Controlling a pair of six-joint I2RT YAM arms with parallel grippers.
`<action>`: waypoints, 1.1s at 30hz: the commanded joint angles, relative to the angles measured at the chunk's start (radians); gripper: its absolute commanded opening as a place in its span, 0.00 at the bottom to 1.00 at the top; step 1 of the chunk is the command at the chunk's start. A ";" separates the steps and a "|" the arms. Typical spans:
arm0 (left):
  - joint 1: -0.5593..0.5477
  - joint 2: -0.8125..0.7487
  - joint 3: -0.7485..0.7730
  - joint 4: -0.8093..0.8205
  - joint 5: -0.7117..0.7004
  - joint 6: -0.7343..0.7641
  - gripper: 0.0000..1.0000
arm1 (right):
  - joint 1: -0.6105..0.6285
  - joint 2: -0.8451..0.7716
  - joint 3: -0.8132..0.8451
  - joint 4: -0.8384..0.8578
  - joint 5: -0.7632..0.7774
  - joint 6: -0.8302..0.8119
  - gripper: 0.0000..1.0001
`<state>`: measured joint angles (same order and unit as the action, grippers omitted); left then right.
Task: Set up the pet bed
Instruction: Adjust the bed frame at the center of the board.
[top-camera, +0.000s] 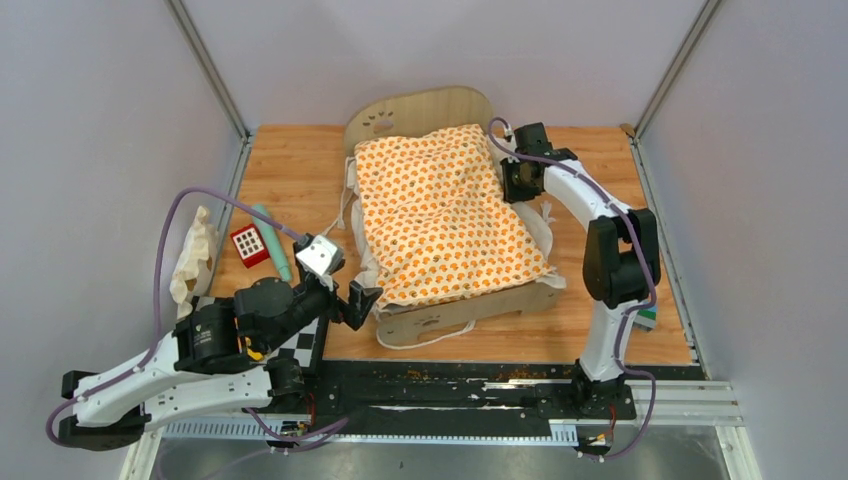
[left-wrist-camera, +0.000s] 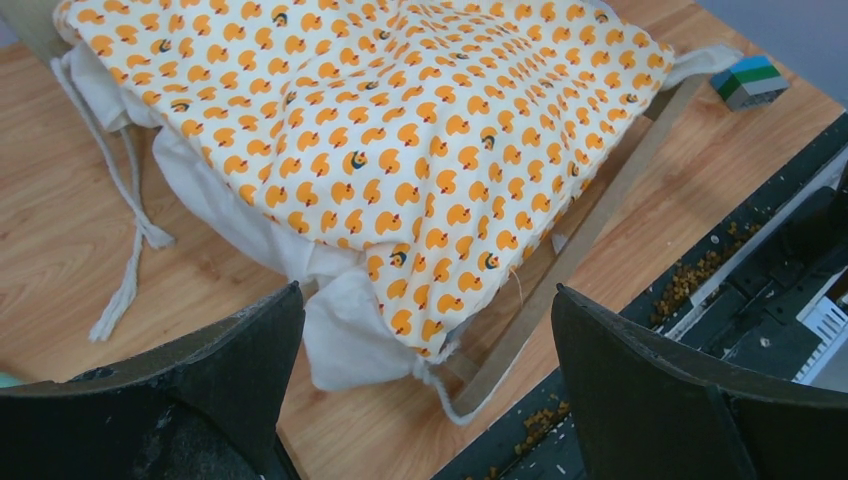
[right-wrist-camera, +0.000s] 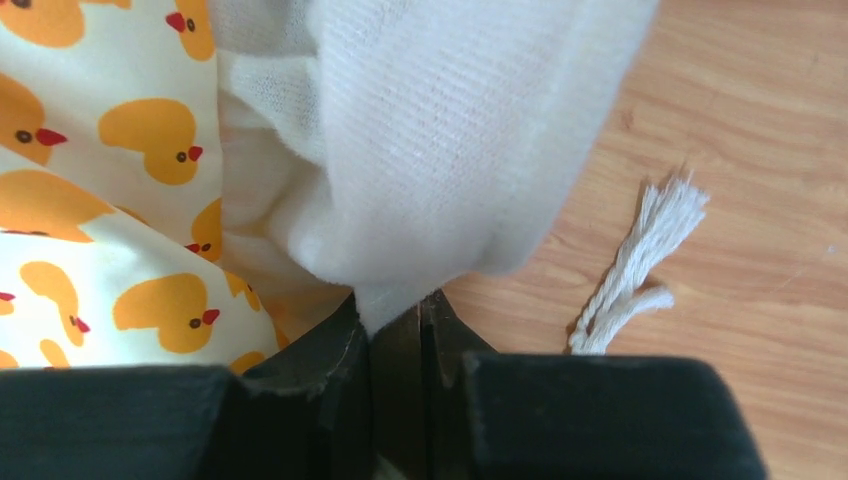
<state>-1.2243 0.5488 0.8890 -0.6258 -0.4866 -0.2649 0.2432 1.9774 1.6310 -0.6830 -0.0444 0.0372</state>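
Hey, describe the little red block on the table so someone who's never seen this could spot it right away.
Start at the wooden pet bed in the middle of the table and look to its left. There the red block lies between a crumpled pale pillow and a teal stick. It is the only red thing there, with a grid of white squares on top.

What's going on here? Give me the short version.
A robot is setting up a pet bed. A duck-print cushion lies on the wooden frame, somewhat rumpled. The right pincer is shut on the cushion's white edge about midway along the right side. The left pincer hovers open by the near left corner, holding nothing.
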 joint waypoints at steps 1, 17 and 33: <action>-0.005 -0.026 -0.010 -0.004 -0.094 -0.048 0.99 | -0.036 -0.173 -0.091 0.002 0.187 0.316 0.00; -0.006 0.104 0.031 -0.017 -0.219 -0.083 1.00 | -0.065 -0.620 -0.567 0.198 0.296 1.008 0.02; -0.005 0.430 0.227 0.234 0.015 0.243 1.00 | -0.002 -0.939 -0.595 -0.018 0.318 0.689 0.61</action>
<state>-1.2243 0.8974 1.0332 -0.5537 -0.5961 -0.1871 0.2451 1.1912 1.0077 -0.6109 0.2287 0.8547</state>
